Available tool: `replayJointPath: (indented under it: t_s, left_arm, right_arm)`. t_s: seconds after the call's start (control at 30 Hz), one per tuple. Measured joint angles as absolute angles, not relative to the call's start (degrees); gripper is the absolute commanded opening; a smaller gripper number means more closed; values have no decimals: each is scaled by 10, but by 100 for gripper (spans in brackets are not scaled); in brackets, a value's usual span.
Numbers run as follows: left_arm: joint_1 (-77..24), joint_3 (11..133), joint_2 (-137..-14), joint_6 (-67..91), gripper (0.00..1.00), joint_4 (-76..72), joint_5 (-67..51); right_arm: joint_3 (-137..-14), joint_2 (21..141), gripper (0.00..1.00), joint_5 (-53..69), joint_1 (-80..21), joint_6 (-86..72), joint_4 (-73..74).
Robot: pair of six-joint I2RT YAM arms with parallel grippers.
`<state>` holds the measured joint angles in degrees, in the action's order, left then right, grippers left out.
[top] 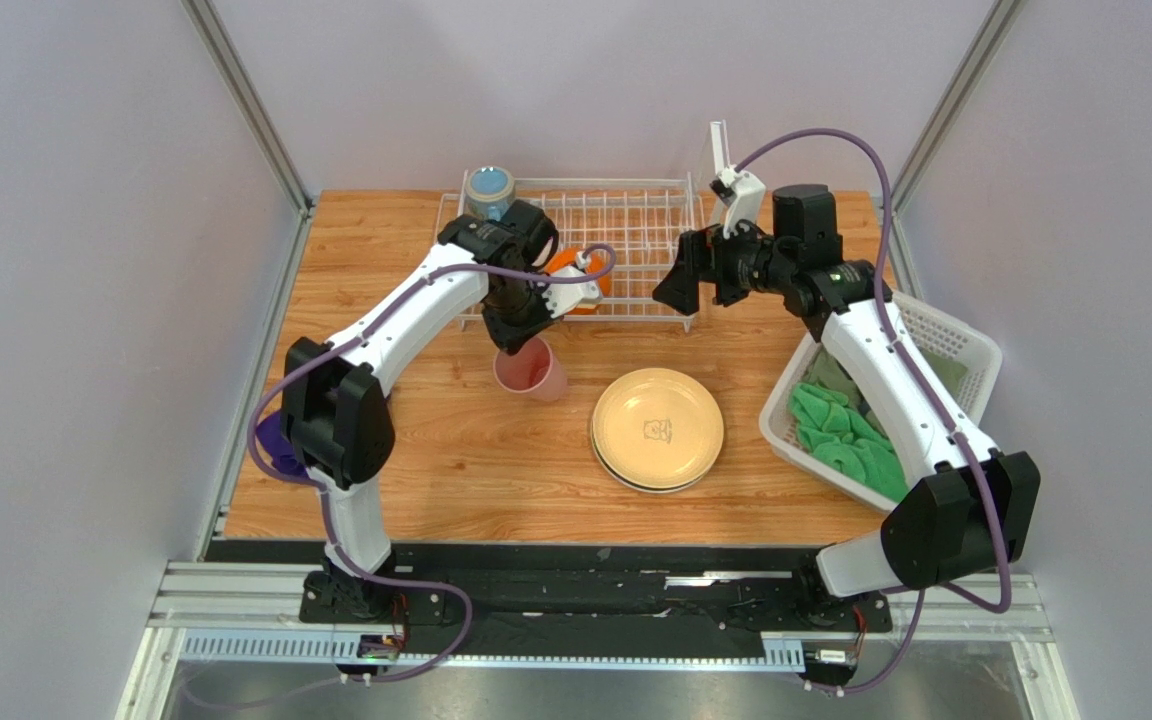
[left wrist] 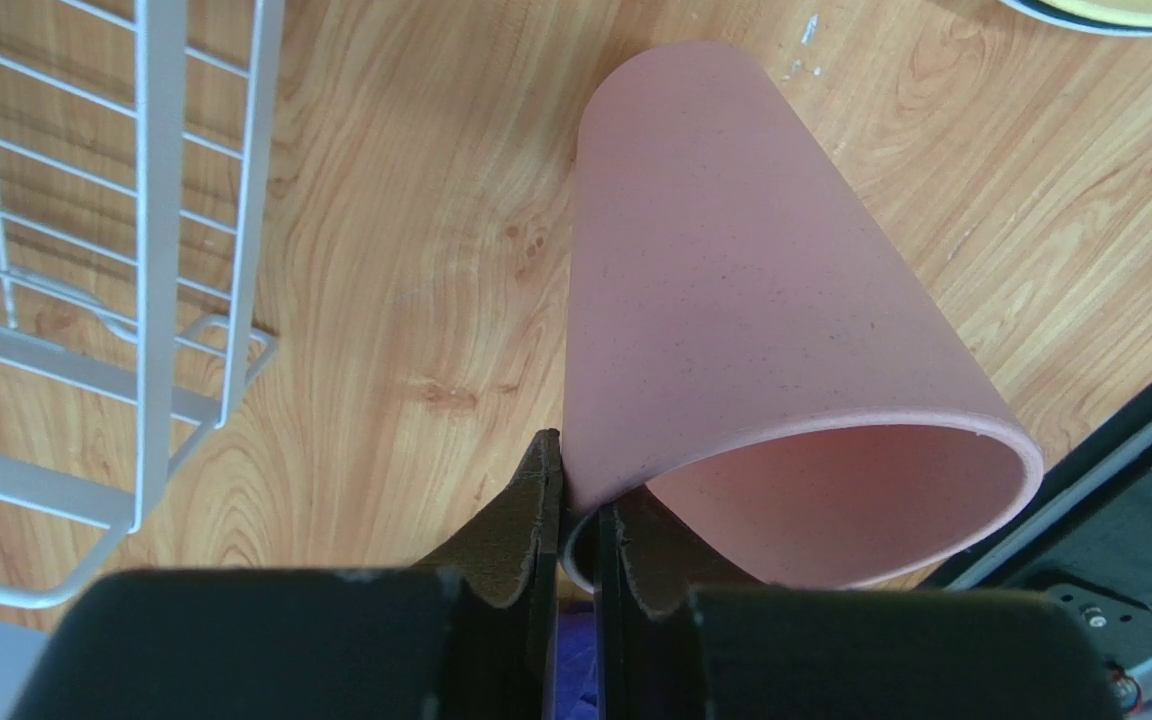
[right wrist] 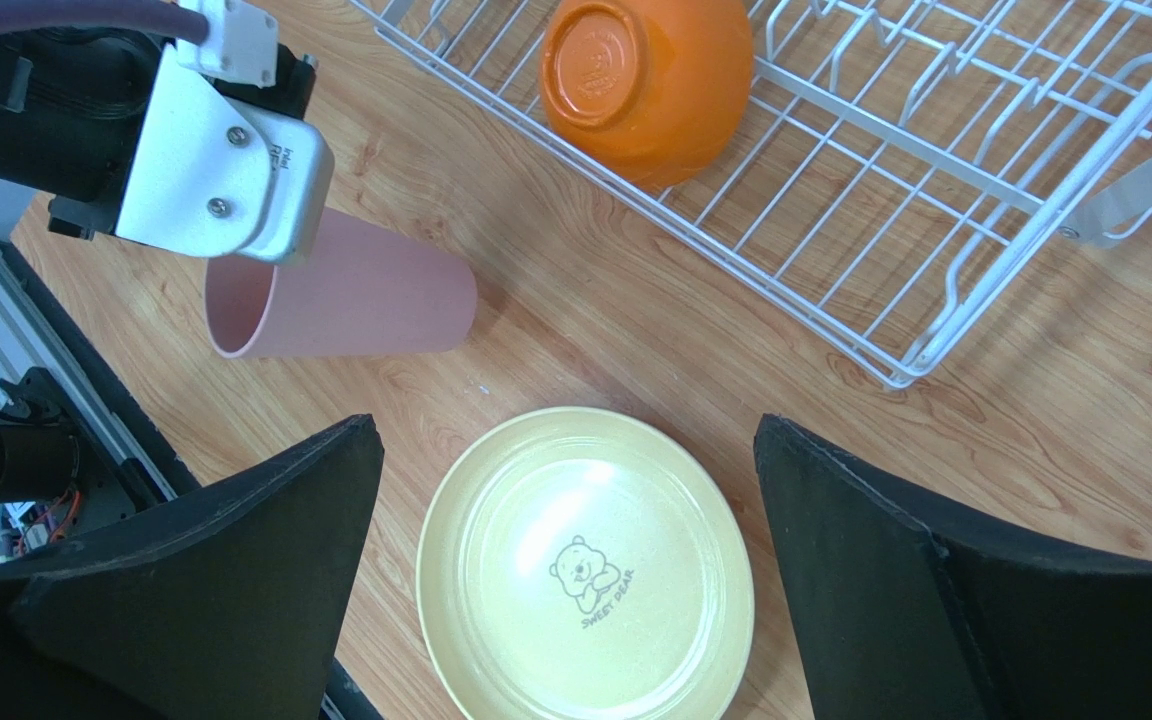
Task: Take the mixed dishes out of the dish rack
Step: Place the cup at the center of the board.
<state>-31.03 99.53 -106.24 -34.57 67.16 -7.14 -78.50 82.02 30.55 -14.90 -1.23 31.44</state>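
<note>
My left gripper (left wrist: 579, 510) is shut on the rim of the pink tumbler (left wrist: 748, 300), one finger inside and one outside. The tumbler (top: 530, 368) is mouth up, its base down at the wood just in front of the dish rack (top: 597, 248). An orange bowl (right wrist: 650, 75) lies upside down in the rack, and a blue mug (top: 489, 189) stands at its far left corner. The cream-yellow plate (top: 657, 428) rests on the table on top of a dark-rimmed plate (top: 612, 468). My right gripper (right wrist: 567, 435) hangs open above the plate by the rack's right end, holding nothing.
A white lattice basket (top: 958, 353) with green cloths (top: 845, 435) sits at the table's right edge. A purple cloth (top: 274, 450) lies at the left edge behind my left arm. An upright white panel (top: 720, 150) stands at the rack's far right corner.
</note>
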Motion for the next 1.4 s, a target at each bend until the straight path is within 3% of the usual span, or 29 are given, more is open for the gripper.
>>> replayJointPath:
  t_s: [0.63, 1.17, 1.2, 1.4]
  left_arm:
    - [-333, 1033, -1127, -334, 1, 737, -63]
    - [-343, 1066, -1162, -330, 23, 751, -65]
    - [-344, 1067, -1163, -330, 29, 752, -65]
    - [-345, 1080, -1166, -327, 40, 756, -66]
  right_arm:
    - [-776, 801, 100, 305, -130, -12, 306]
    - [-776, 801, 100, 314, -125, -12, 306]
    - [-776, 801, 99, 314, -125, -12, 306]
    - [-776, 801, 99, 316, -124, -12, 306]
